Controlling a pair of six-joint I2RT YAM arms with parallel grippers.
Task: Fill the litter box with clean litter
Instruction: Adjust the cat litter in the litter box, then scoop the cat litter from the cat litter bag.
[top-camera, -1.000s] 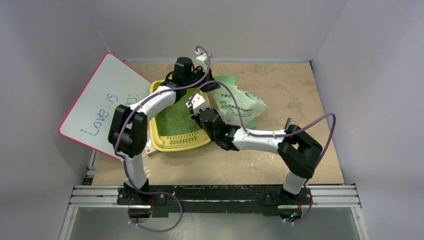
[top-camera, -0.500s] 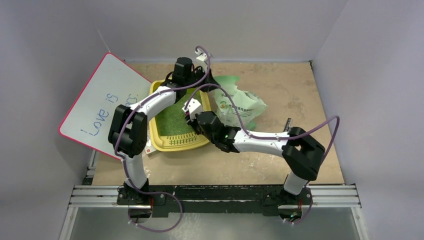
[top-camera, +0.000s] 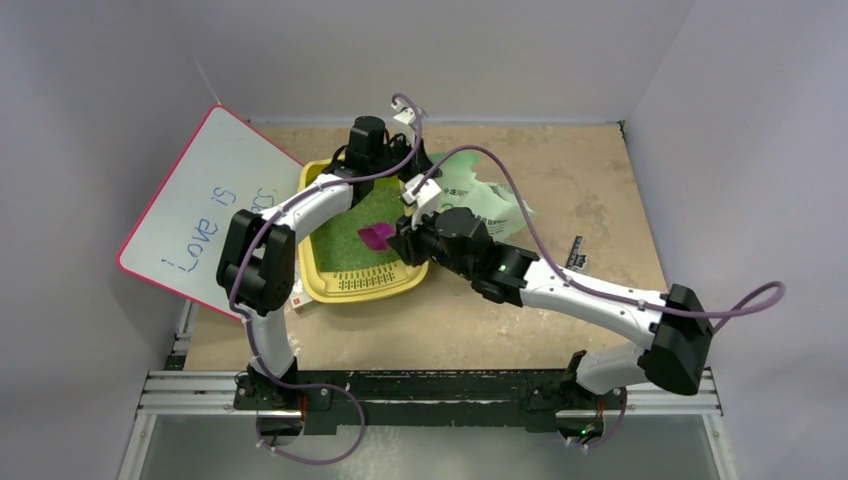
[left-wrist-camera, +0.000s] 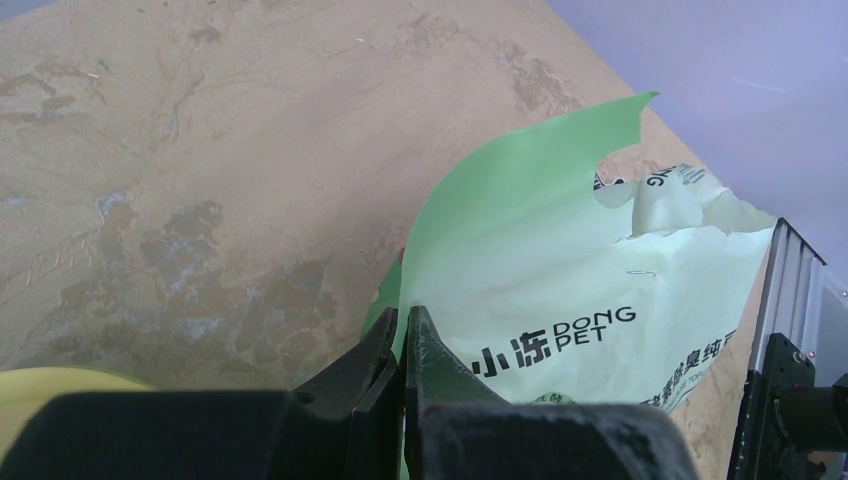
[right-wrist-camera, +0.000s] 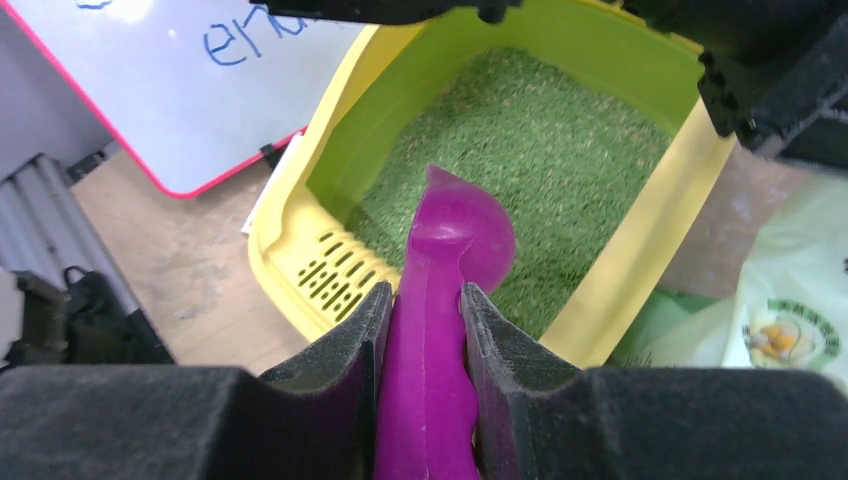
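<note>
Firmly, right tool (right-wrist-camera: 425, 296) grips purple scoop (right-wrist-camera: 455, 240) over litter box (right-wrist-camera: 640, 245).

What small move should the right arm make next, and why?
Probably carry the purple scoop, clamped in the right end effector, toward the bag for another load: its bowl seems turned over above the clean litter in the litter box, and the left end effector pinches the bag's edge.

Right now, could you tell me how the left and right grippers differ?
The left gripper pinches the thin edge of the green bag, jaws nearly touching; the right gripper clamps the thicker purple scoop, jaws parted, above the litter box. Both hold something.
</note>
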